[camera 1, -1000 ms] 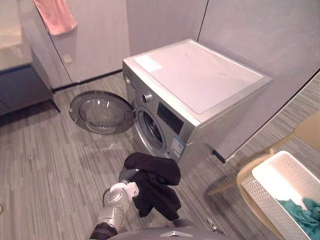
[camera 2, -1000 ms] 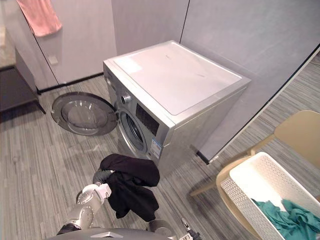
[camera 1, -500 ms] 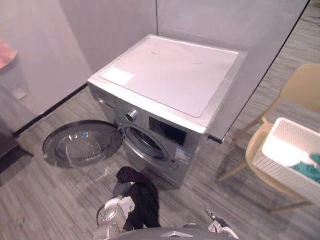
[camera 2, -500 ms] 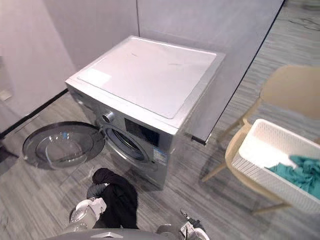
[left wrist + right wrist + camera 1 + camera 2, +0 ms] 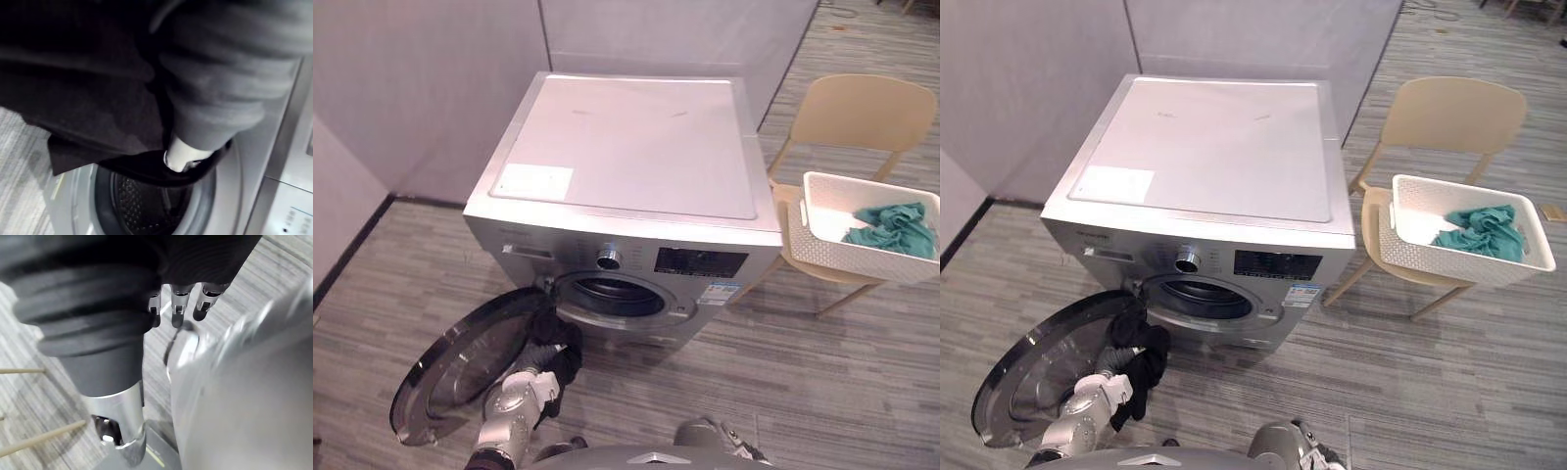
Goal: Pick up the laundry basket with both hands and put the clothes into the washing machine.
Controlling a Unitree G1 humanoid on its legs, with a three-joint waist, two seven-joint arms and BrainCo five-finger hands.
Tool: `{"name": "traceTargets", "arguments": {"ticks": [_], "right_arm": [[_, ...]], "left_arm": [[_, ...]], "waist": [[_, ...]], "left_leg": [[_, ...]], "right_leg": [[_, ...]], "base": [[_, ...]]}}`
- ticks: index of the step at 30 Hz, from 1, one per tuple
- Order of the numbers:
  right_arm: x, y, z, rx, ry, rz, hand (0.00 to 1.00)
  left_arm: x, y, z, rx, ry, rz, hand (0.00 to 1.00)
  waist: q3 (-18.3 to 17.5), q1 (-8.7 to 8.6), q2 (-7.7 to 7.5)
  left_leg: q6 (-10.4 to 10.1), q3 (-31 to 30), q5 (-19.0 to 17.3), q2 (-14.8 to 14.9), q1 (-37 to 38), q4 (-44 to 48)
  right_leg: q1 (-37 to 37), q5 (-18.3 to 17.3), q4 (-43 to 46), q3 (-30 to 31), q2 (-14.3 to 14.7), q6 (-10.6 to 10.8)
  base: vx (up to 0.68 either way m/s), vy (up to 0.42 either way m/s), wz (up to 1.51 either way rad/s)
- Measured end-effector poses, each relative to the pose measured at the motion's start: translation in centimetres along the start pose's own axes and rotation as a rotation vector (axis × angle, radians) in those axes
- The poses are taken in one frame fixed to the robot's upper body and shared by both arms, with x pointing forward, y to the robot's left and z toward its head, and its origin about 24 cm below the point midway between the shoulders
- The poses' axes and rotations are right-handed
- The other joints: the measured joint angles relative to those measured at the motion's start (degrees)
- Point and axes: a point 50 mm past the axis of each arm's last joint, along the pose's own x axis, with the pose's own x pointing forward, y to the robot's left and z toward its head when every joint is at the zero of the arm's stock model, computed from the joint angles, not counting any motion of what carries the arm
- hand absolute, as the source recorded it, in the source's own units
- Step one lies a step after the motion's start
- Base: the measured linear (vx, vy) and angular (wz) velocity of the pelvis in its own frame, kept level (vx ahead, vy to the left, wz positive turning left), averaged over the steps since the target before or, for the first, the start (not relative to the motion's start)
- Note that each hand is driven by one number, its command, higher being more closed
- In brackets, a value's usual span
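Black garment (image 5: 1143,364), soft, light and floppy, hung from the left hand (image 5: 1115,359), fingers curled into its middle, just beside the washer mouth (image 5: 610,297). That bunched grip looked apt for limp cloth. Right hand (image 5: 176,308) hung slack-fingered, empty.

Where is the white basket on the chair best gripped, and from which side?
Grip the white basket by its rim at the two short ends, coming from the front of the beige chair. The chair's back stands behind it, the top is open, and the teal clothes lie toward one end, so probably both ends need support.
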Motion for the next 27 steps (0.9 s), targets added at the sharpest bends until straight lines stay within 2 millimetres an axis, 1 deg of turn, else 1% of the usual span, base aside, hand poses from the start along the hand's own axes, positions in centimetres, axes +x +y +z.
{"name": "traceTargets", "arguments": {"ticks": [1,2,3,4,5,6,7,8,9,12,15,16,17,18,19,20,21,22,23,24,25,26,27], "right_arm": [[0.0,-0.1,0.3,-0.007,-0.011,0.003,0.00],[0.0,0.0,0.7,-0.033,-0.025,0.017,0.00],[0.1,0.6,1.0,-0.043,-0.035,0.036,0.00],[0.0,0.8,0.7,-0.046,-0.026,0.042,0.00],[0.0,1.1,0.4,-0.044,-0.017,0.050,0.00],[-0.1,1.5,0.1,-0.047,-0.011,0.066,0.00],[-0.1,1.6,-0.1,-0.052,-0.006,0.069,0.00],[-0.1,1.6,-0.4,-0.054,0.001,0.069,0.00],[-0.2,1.2,-0.7,-0.055,0.009,0.059,0.00],[-0.3,0.4,-1.2,-0.066,0.021,0.040,0.00],[-0.4,0.7,-1.4,-0.071,0.024,0.052,0.00],[-0.4,1.2,-1.3,-0.070,0.010,0.069,0.00],[-0.4,1.5,-1.1,-0.075,0.000,0.081,0.00],[-0.5,1.7,-0.9,-0.096,-0.012,0.098,0.00],[-0.5,1.7,-0.7,-0.109,-0.018,0.102,0.00],[-0.4,1.6,-0.6,-0.115,-0.018,0.098,0.00],[-0.4,1.6,-0.5,-0.122,-0.021,0.101,0.00],[-0.5,1.8,-0.3,-0.131,-0.032,0.110,0.00],[-0.6,2.4,-0.1,-0.140,-0.046,0.133,0.00],[-0.7,2.8,-0.1,-0.146,-0.053,0.152,0.00],[-0.7,2.9,-0.1,-0.151,-0.052,0.156,0.00],[-0.7,3.3,-0.1,-0.161,-0.050,0.168,0.00],[-0.7,3.3,-0.3,-0.160,-0.042,0.169,0.00]], "left_arm": [[-0.2,0.3,-0.5,-0.006,0.015,0.013,1.00],[-0.4,0.2,-1.0,-0.015,0.034,0.014,1.00],[-0.3,-0.3,-0.9,-0.029,0.024,0.001,1.00],[-0.1,-0.3,-0.5,-0.023,0.015,0.001,1.00],[0.2,-0.5,0.1,-0.015,-0.001,-0.009,1.00],[0.2,-0.6,0.1,-0.009,0.003,-0.016,1.00],[0.3,-0.8,-0.1,-0.006,0.010,-0.019,1.00],[0.3,-1.1,-0.6,-0.001,0.031,-0.029,1.00],[0.2,-1.4,-1.2,0.002,0.058,-0.036,1.00],[0.1,-1.8,-1.5,0.010,0.073,-0.050,1.00],[0.1,-1.8,-1.5,0.016,0.073,-0.053,1.00],[0.2,-2.0,-1.4,0.016,0.070,-0.058,1.00],[0.2,-2.0,-1.3,0.019,0.067,-0.059,1.00],[0.1,-2.0,-1.5,0.015,0.073,-0.057,1.00],[0.0,-1.9,-1.8,0.010,0.081,-0.052,1.00],[-0.4,-1.7,-2.2,-0.005,0.091,-0.043,1.00],[-0.6,-1.5,-2.3,-0.013,0.090,-0.038,1.00],[-0.9,-1.7,-2.4,-0.027,0.086,-0.040,1.00],[-1.0,-1.9,-2.3,-0.035,0.081,-0.047,1.00],[-1.1,-2.0,-2.5,-0.040,0.082,-0.049,1.00],[-1.2,-1.9,-2.6,-0.040,0.087,-0.047,1.00],[-1.3,-1.7,-2.6,-0.031,0.088,-0.044,1.00],[-1.3,-1.5,-2.6,-0.021,0.088,-0.044,1.00]], "waist": [[-0.11,0.96,-0.23],[-1.43,0.97,0.59],[-1.77,0.61,0.58],[-1.47,0.33,-0.47],[-0.68,0.60,-1.96],[-0.35,0.49,-2.82],[-0.22,0.20,-3.21],[-0.03,-0.35,-3.41],[-0.01,-0.63,-3.40],[0.23,-0.94,-3.65],[0.89,-0.79,-4.09],[3.51,-0.78,-4.28],[5.24,-0.60,-4.34],[7.19,0.52,-4.40],[7.74,1.10,-4.43],[7.75,1.59,-4.57],[7.73,1.94,-4.64],[7.71,2.36,-4.55],[7.53,2.96,-4.15],[6.98,3.24,-4.31],[6.54,3.27,-3.74],[5.85,2.88,-4.21],[5.68,2.48,-4.79]], "left_leg": [[0.28,1.61,0.14,-0.64,0.61,-0.60],[1.57,1.59,1.12,-0.74,0.94,-2.95],[0.49,1.86,1.28,-0.37,1.51,-4.88],[-0.05,2.33,1.68,-1.34,2.13,-5.08],[-0.34,2.84,1.97,-1.44,2.32,-5.31],[-0.94,2.85,2.38,-1.31,2.24,-5.76],[-1.16,2.76,2.76,-1.32,2.41,-6.22],[-1.31,2.37,3.66,-1.03,2.88,-7.02],[-1.40,1.68,4.12,-0.67,3.60,-7.31],[-1.88,-1.16,5.24,-0.57,6.20,-9.44],[-1.65,-2.50,6.16,-0.98,5.51,-9.34],[-1.95,-3.77,4.67,-0.32,4.12,-4.62],[-2.28,-3.88,3.62,0.18,3.94,-2.02],[-2.75,-4.05,1.73,1.17,2.70,3.50],[-3.31,-5.09,1.05,1.46,1.43,6.74],[-3.01,-6.83,0.71,1.47,0.48,8.32],[-2.58,-7.17,0.42,1.67,0.28,8.15],[-2.21,-7.08,-0.83,1.84,0.08,7.30],[-2.22,-5.98,-1.61,1.59,0.06,6.81],[-2.35,-4.51,-1.58,0.79,0.03,4.56],[-2.55,-4.35,-1.47,0.25,-0.13,3.02],[-3.01,-4.16,-1.18,-0.72,-0.19,0.78],[-3.32,-4.07,-0.98,-1.55,-0.10,0.05]], "right_leg": [[0.29,1.36,-1.85,0.18,-0.07,1.35],[2.56,1.71,-7.88,0.10,0.22,1.96],[2.47,-1.59,-7.51,0.00,1.16,1.57],[2.75,-2.84,-8.07,-0.58,1.06,0.75],[4.09,-2.92,-11.94,-1.12,0.80,0.47],[6.28,-2.45,-17.09,-1.24,0.86,1.15],[7.18,-2.12,-19.19,-1.23,0.91,1.67],[8.66,-0.89,-21.72,-1.51,1.24,1.74],[10.23,-0.23,-22.97,-2.29,1.56,1.20],[14.55,1.19,-26.11,-4.67,1.83,0.72],[15.04,1.93,-26.91,-5.78,1.41,0.27],[15.98,1.54,-25.78,-6.49,1.37,0.14],[16.77,1.22,-25.05,-6.56,1.52,0.31],[16.69,-0.16,-22.52,-6.09,1.82,1.11],[15.74,-1.28,-20.68,-5.78,1.82,1.28],[15.00,-2.15,-19.47,-5.15,1.43,2.11],[14.40,-2.23,-19.00,-4.43,1.47,2.24],[13.24,-2.18,-18.37,-3.35,1.79,2.46],[12.07,-1.73,-18.32,-1.37,1.98,3.14],[11.64,-0.21,-21.23,1.30,1.97,4.03],[11.32,0.49,-22.37,2.40,1.98,4.08],[10.22,0.71,-21.36,4.21,2.21,3.75],[10.06,0.54,-21.34,4.99,2.17,3.65]], "base": [[-0.05,0.048,-1.16],[-0.01,0.001,-1.12],[0.01,-0.085,-0.57],[0.06,-0.125,-0.56],[0.00,-0.123,-0.42],[-0.03,-0.100,-0.43],[-0.05,-0.093,-0.08],[-0.05,-0.071,0.08],[-0.04,-0.071,0.16],[-0.07,-0.050,0.33],[-0.11,-0.005,0.30],[-0.16,-0.009,0.30],[-0.16,-0.007,0.21],[-0.18,0.009,0.01],[-0.24,0.037,-0.02],[-0.22,0.055,-0.06],[-0.17,0.081,-0.19],[-0.14,0.086,-0.44],[-0.17,0.098,-0.68],[-0.13,0.086,-0.66],[-0.05,0.096,-0.51],[0.00,0.063,-0.17],[0.06,0.038,-0.07]]}}
